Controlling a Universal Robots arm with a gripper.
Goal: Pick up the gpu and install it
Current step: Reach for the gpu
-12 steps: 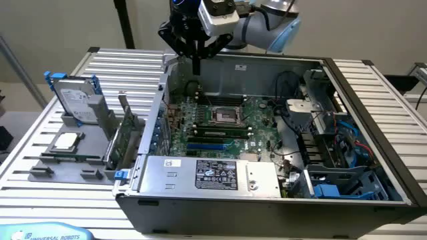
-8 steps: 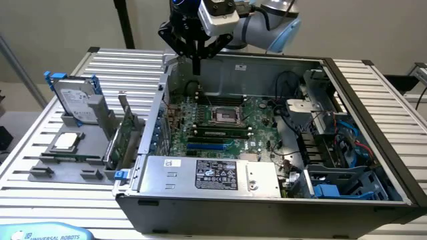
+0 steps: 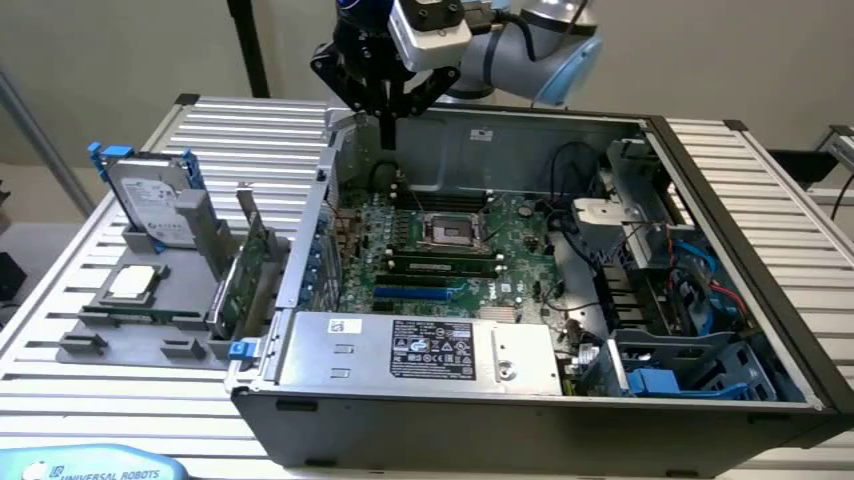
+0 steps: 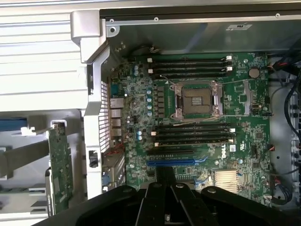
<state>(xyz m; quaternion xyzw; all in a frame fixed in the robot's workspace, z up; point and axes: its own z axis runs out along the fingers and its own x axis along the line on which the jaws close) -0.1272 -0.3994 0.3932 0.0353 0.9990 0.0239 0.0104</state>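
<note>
The gpu (image 3: 256, 275) is stood on edge, parallel to the case wall (image 3: 318, 240), at the exterior view's left of the shut, empty pincer (image 3: 388, 130).

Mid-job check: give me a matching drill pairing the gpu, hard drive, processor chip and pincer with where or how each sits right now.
1. gpu
2. hard drive
3. processor chip
4. pincer

A. lying flat on the grey holder
B. shut, above the open case
C. standing on edge in the holder, beside the case
D. upright, with blue rails

Pairs: 1-C, 2-D, 3-A, 4-B
</note>
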